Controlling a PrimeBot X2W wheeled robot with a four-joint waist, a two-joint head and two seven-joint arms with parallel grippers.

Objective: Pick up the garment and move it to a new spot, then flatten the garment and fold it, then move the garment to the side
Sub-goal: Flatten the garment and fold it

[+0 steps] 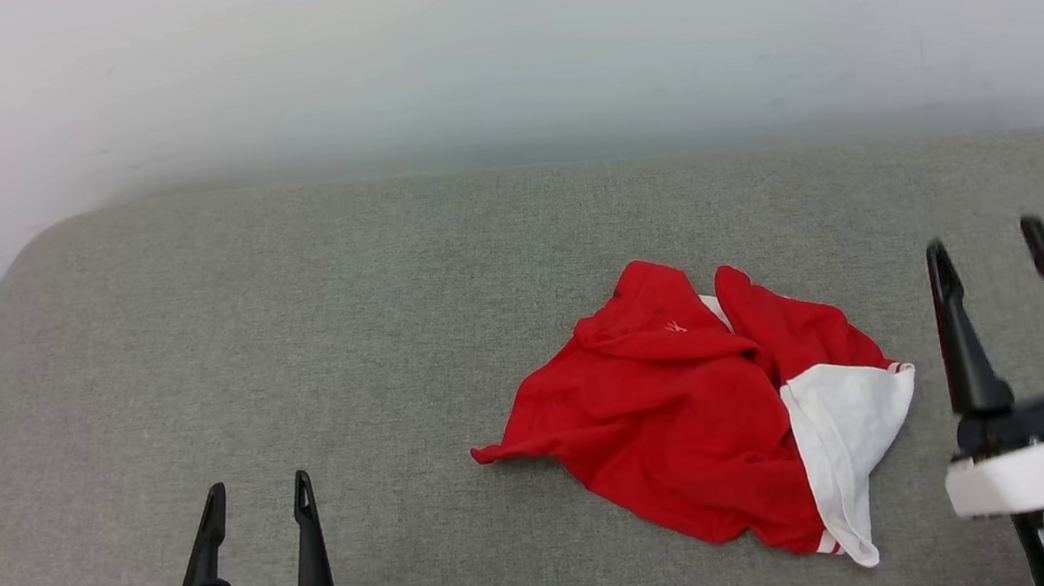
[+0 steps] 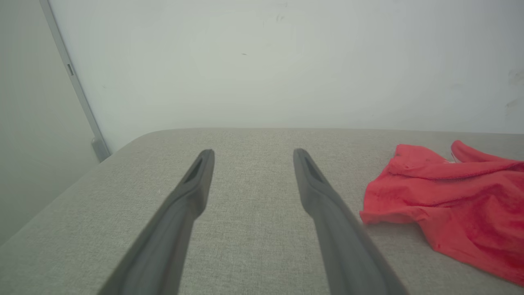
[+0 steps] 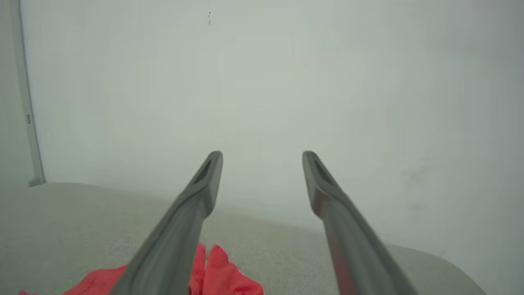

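The garment [image 1: 689,412] lies crumpled on the desk [image 1: 283,314] by the right gripper [image 1: 983,236]; this and the left gripper [image 1: 260,483] gape empty. Head view shows its white sleeve [image 1: 848,432]; the right wrist's finger [image 3: 176,237] overlaps red folds [image 3: 229,276].

Both pincers [image 1: 257,482] [image 1: 984,238] wide apart, empty

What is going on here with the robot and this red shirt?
A two-armed robot is facing a red and white shirt that lies crumpled on a grey padded surface. Nothing holds the shirt. The left claw is open and well apart from it, over bare surface. The right claw is also open, beside the shirt's white part, not touching it. The shirt is not yet flattened or folded.
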